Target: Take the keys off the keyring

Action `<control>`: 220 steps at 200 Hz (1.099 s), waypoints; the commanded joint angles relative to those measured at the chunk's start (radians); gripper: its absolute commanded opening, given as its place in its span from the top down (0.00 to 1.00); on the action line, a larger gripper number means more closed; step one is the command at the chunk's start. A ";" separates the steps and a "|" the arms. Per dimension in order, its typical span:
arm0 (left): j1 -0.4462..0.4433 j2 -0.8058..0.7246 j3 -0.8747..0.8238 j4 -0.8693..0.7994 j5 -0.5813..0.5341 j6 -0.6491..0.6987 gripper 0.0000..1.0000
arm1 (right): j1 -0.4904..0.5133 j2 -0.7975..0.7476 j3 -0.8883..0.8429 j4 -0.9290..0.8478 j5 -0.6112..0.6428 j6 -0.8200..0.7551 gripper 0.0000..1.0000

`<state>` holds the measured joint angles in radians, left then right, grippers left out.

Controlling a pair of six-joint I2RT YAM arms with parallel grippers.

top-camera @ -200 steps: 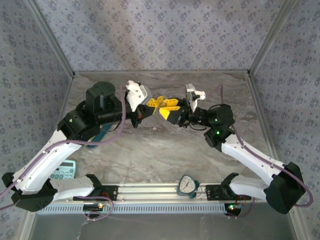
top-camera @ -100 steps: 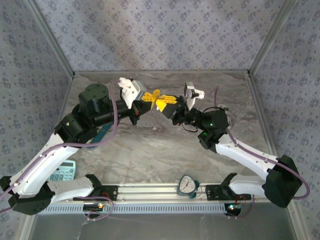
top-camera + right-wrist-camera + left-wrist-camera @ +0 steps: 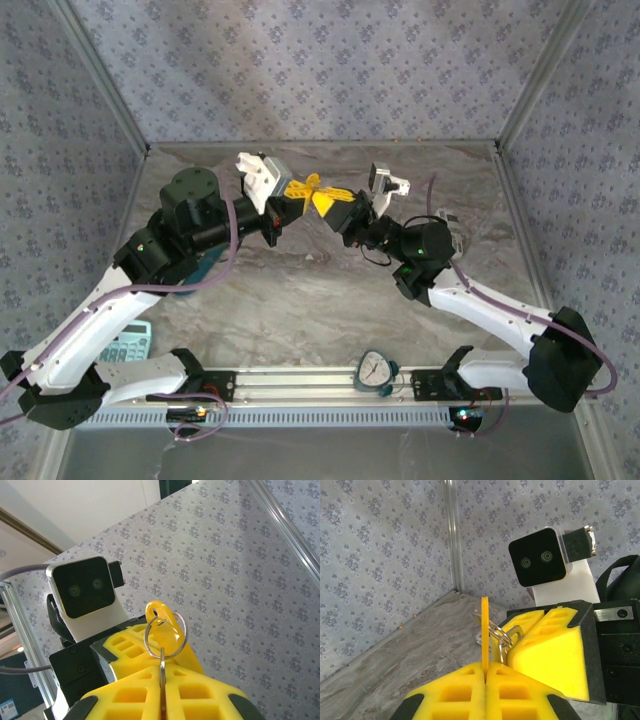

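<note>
Both grippers meet in mid-air over the back of the table, with the keys [image 3: 314, 193] between them. My left gripper [image 3: 485, 666] is shut on the yellow key head [image 3: 484, 627], a thin flat piece seen edge-on. The silver keyring [image 3: 496, 631] passes through the hole in that head. My right gripper [image 3: 161, 667] is shut on a thin metal key blade [image 3: 162, 661] that hangs from the keyring [image 3: 165, 632]. The yellow head [image 3: 167, 625] stands up behind the ring. From above, the left gripper [image 3: 297, 190] and right gripper [image 3: 334, 202] almost touch.
A teal calculator [image 3: 127, 340] lies at the near left and a round timer [image 3: 375, 369] sits on the front rail. A teal object [image 3: 205, 270] lies under the left arm. Patterned walls and metal corner posts [image 3: 452, 535] enclose the marble table [image 3: 300, 300].
Both grippers have shifted slightly toward the back wall, still holding the key and ring. The left wrist has turned slightly.
</note>
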<state>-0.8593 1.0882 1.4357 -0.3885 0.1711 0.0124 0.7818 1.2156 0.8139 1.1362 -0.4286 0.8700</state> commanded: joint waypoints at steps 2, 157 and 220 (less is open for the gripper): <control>-0.008 0.021 -0.027 -0.007 0.014 -0.017 1.00 | 0.021 0.014 0.023 0.062 0.029 0.041 0.90; 0.025 -0.092 -0.238 0.008 -0.130 0.004 1.00 | -0.089 -0.104 0.506 -1.563 -0.177 -0.401 1.00; 0.056 -0.178 -0.491 0.121 -0.164 -0.126 0.74 | -0.100 0.025 0.660 -1.965 -0.091 -0.514 1.00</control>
<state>-0.8284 0.9535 1.0210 -0.3099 0.0692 -0.0334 0.6910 1.2152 1.4059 -0.6109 -0.5579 0.4324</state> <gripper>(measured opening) 0.228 0.052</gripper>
